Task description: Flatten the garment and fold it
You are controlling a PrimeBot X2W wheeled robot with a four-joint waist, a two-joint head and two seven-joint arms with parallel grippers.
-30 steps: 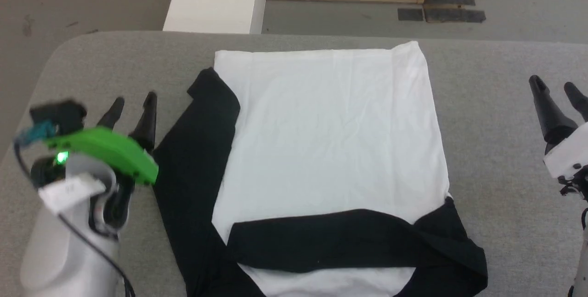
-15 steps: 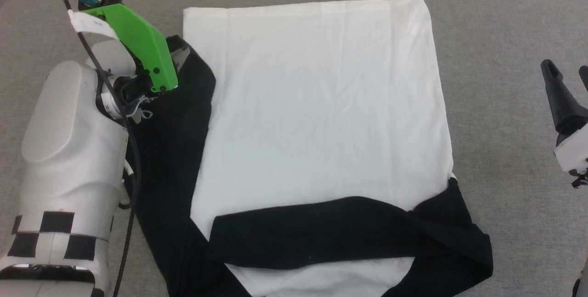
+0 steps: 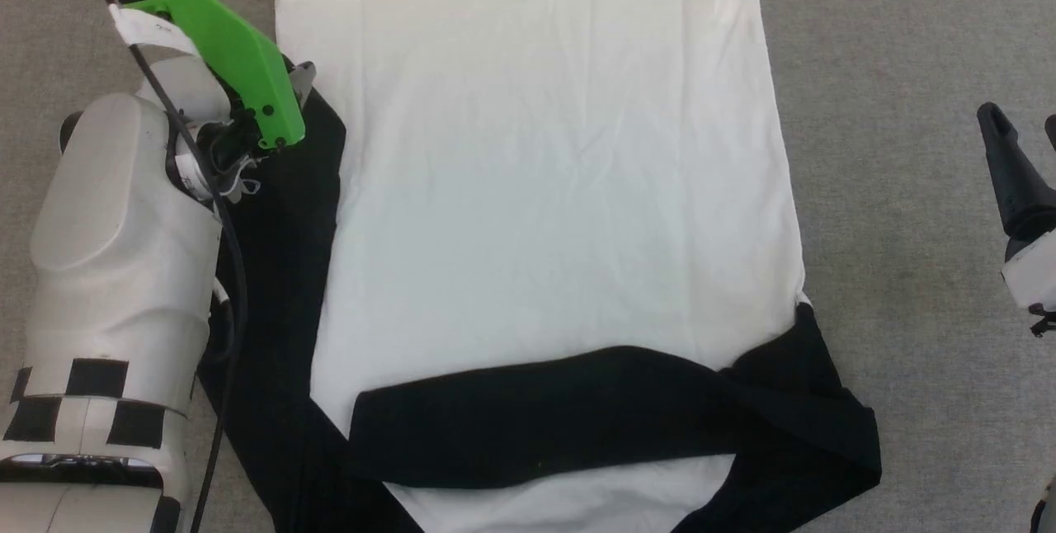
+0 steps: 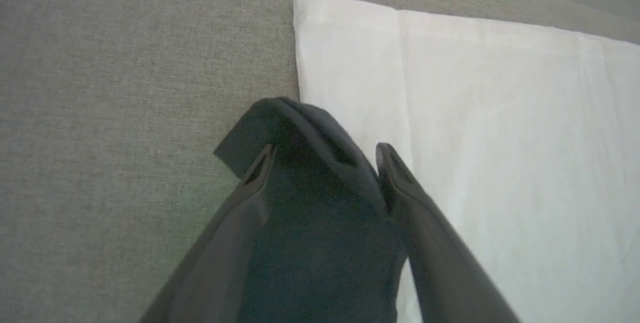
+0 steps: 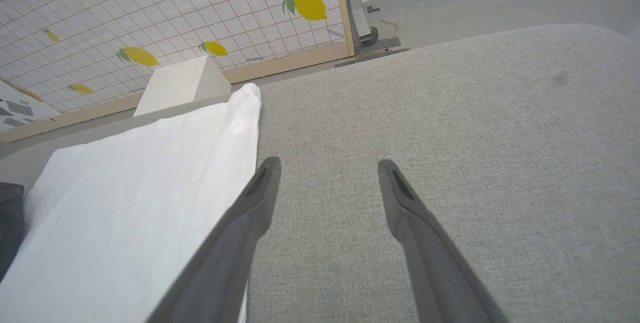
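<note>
The garment lies spread on the grey table with its plain white side up, so the bear print is hidden. One black sleeve runs down its left edge. The other black sleeve is folded across the near part. My left arm's green wrist mount hangs over the far end of the left sleeve. In the left wrist view my left gripper is open, its fingers on either side of the black cuff. My right gripper is open above bare table, right of the white body.
The grey fabric table has bare room on both sides of the garment. Beyond its far edge stand a white box and a lemon-patterned grid fence on a wooden frame.
My left arm has swung forward from beside the sleeve to over its far cuff. The head camera has tilted down, shifting the whole picture. The right gripper has moved lower.
</note>
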